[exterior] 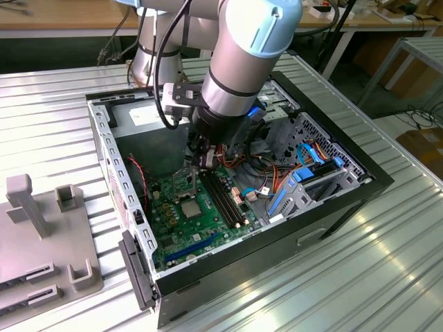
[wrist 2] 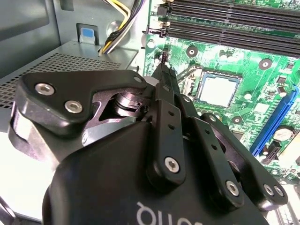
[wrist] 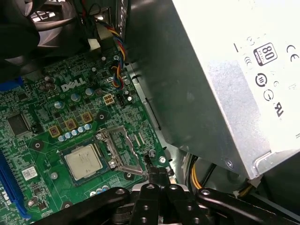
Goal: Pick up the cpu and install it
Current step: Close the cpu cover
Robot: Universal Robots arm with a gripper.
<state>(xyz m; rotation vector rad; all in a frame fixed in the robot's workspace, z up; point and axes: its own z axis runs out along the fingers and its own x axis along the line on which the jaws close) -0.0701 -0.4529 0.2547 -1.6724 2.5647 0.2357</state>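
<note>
The cpu [wrist: 83, 161] is lying flat in its socket on the green motherboard [wrist: 51, 119], metal top facing up, inside the open computer case [exterior: 346, 197] that is standing on the ribbed counter [exterior: 387, 270]. In the second wrist view the cpu [wrist 2: 216, 89] is sitting square to the socket, edges parallel to the memory slots [wrist 2: 234, 18]. Being square, it is showing no long axis; no marking that tells its heading can be made out.

The gripper [wrist: 157, 174] is hovering just beside the socket with its fingers drawn together to a narrow point and carrying nothing. The tips are sitting close to the hinged metal frame [wrist: 123, 150], which is lying swung open next to the cpu.

Risks, as a judgement:
- The narrow tips are working very near the frame and the small board parts; a sideways drift is likely to scrape them.
- A push on the cpu while the frame is unlatched could shift it in the socket.
- The grey power supply box [wrist: 225, 70] and the wire bundle [wrist: 199, 176] are crowding the wrist; snagging is possible.
</note>
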